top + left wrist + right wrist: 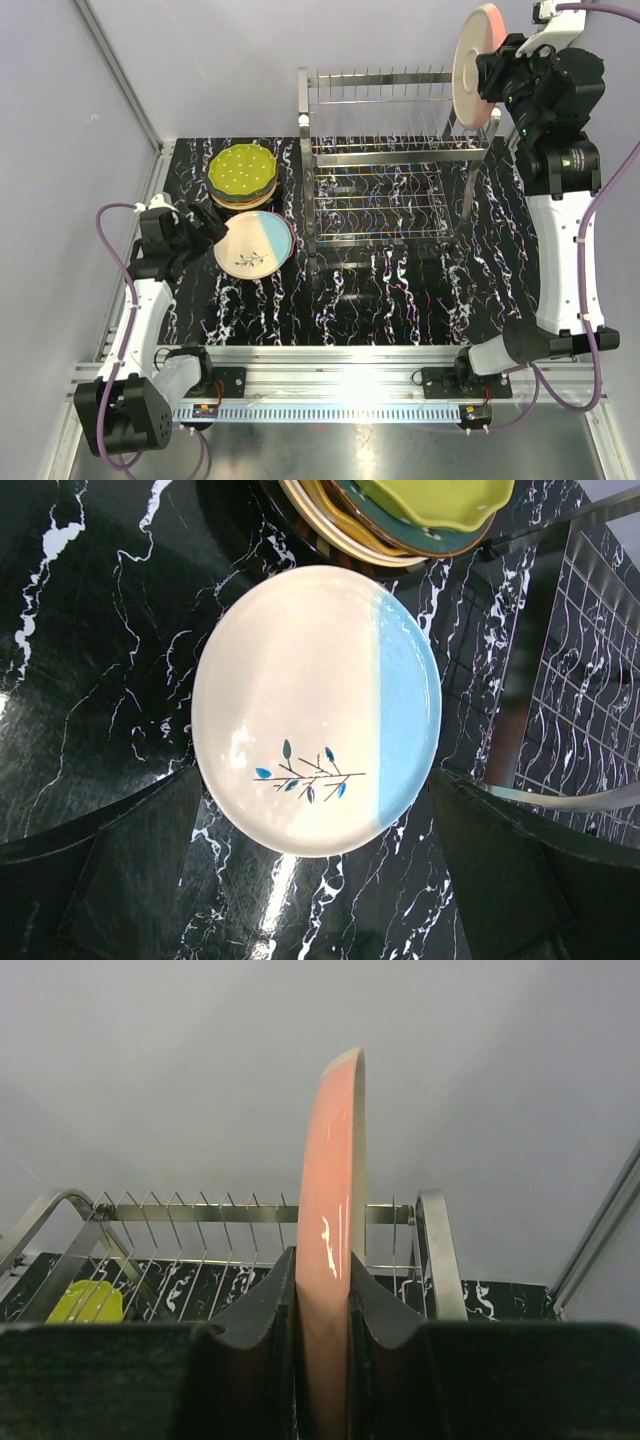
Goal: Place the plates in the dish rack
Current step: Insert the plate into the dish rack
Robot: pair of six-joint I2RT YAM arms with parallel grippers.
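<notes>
My right gripper [497, 75] is shut on a pink and cream plate [474, 68], held upright on edge above the right end of the dish rack [390, 155]. In the right wrist view the plate [332, 1220] stands between my fingers [262, 1305], with the rack's tines [200, 1222] behind and below. A cream and pale blue plate [253, 243] with a leaf sprig lies flat on the table. My left gripper [205, 232] is open just left of it; in the left wrist view the plate [316, 708] lies ahead of the spread jaws. A stack of plates [243, 176] topped by a dotted green one sits behind it.
The table is black marble with white veins [400, 290]. A metal frame rail [120, 70] runs along the left side, with grey walls behind. The stack's edge [400, 520] and the rack's lower shelf [590, 710] show in the left wrist view.
</notes>
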